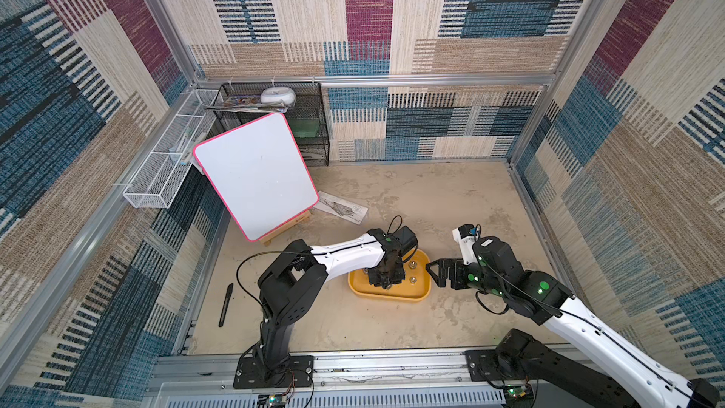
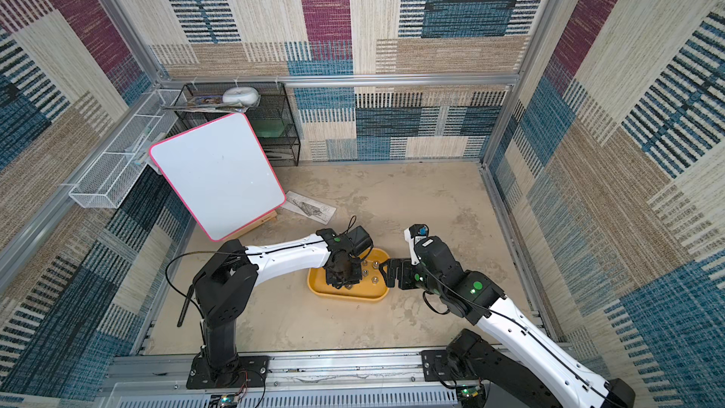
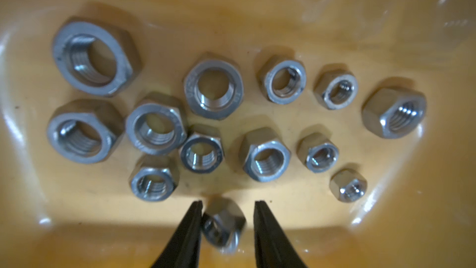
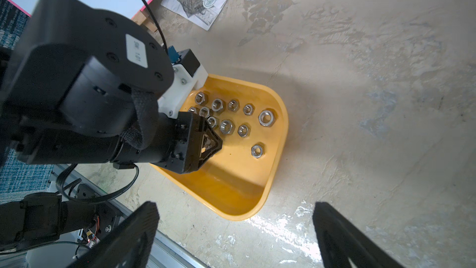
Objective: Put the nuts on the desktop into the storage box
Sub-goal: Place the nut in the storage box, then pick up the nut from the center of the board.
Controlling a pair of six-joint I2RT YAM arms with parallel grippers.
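The mustard-yellow storage box (image 1: 392,297) (image 2: 349,297) sits on the beige desktop (image 1: 431,206), front centre. Several silver hex nuts (image 3: 213,86) (image 4: 226,127) lie on its floor, and every nut I can see is inside it. My left gripper (image 1: 386,282) (image 3: 228,203) points down into the box with its jaws parted. A small blurred nut (image 3: 222,224) sits between them, touching one finger with a gap to the other. My right gripper (image 1: 432,275) (image 4: 235,203) hovers wide open just beyond the box's right end, with nothing between its fingers.
A pink-edged whiteboard (image 1: 255,174) leans on a wooden stand at back left. A paper leaflet (image 1: 341,208) lies behind the box and a black pen (image 1: 226,304) at front left. A black mesh shelf (image 1: 310,123) and a white wire basket (image 1: 164,166) line the back-left walls.
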